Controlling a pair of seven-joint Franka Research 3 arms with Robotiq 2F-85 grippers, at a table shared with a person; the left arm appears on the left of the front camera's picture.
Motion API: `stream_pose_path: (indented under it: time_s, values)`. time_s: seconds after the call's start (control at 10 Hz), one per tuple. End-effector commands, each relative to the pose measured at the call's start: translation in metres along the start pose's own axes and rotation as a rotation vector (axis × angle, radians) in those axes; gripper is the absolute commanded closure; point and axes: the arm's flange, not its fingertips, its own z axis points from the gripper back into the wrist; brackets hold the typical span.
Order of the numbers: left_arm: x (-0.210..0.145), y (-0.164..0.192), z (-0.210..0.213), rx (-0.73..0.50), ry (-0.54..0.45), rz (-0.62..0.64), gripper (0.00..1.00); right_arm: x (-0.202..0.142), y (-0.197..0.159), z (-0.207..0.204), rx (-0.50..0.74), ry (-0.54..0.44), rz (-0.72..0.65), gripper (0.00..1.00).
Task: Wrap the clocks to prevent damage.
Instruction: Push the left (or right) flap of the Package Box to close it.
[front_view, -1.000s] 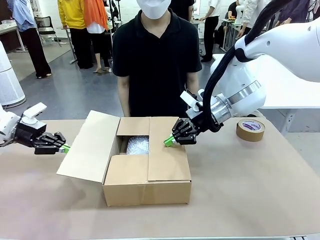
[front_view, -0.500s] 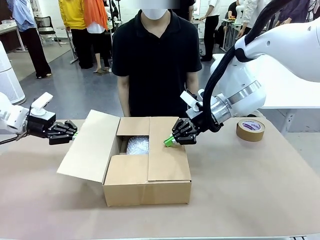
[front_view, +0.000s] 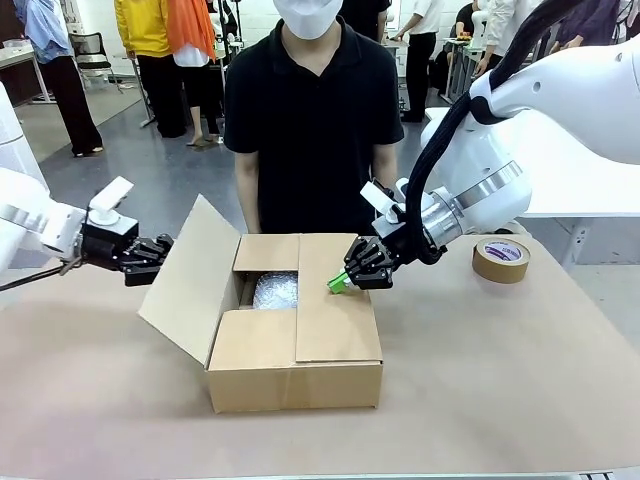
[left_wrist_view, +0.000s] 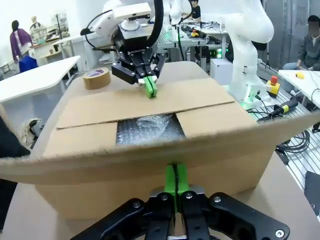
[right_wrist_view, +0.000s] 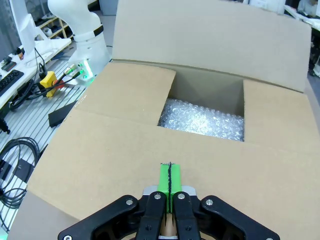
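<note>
Your left pincer is fully closed with nothing between its green pads, and its tips meet the outer face of the left flap, which stands tilted up and outward. Your right pincer is also closed and empty, tips down on the right flap, which lies folded flat over the cardboard box at mid-table. A bubble-wrapped bundle lies inside the box and shows through the gap between the flaps; whether it is a clock you cannot tell. The person stands just behind the box.
</note>
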Motion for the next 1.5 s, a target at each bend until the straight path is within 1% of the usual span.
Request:
stream_pose_path:
  time_s: [0.0,0.4,0.5,0.7,1.0,1.3,1.4]
  values:
    - [-0.005,0.007,-0.028,0.034,-0.004,0.002,0.99,-0.003,0.0,-0.002,-0.005,-0.003,-0.01,0.99]
    - [0.008,0.017,-0.058,0.032,-0.034,-0.035,0.99,-0.003,0.0,-0.002,-0.005,-0.003,-0.01,0.99]
    - [0.008,0.02,-0.062,0.023,-0.033,-0.026,0.99,-0.003,0.0,-0.002,-0.005,-0.003,-0.01,0.99]
    - [-0.005,0.024,-0.07,0.024,-0.019,0.004,0.99,-0.003,0.0,-0.002,-0.005,-0.003,-0.01,0.99]
    - [-0.03,0.031,-0.07,0.033,0.012,0.046,0.99,-0.003,0.0,-0.002,-0.005,-0.003,-0.01,0.99]
    - [-0.029,0.033,-0.064,0.041,-0.004,0.055,0.99,-0.003,0.0,-0.002,-0.005,-0.003,-0.01,0.99]
    - [-0.021,0.026,-0.057,0.038,-0.053,0.021,0.99,-0.003,0.0,-0.002,-0.005,-0.003,-0.01,0.99]
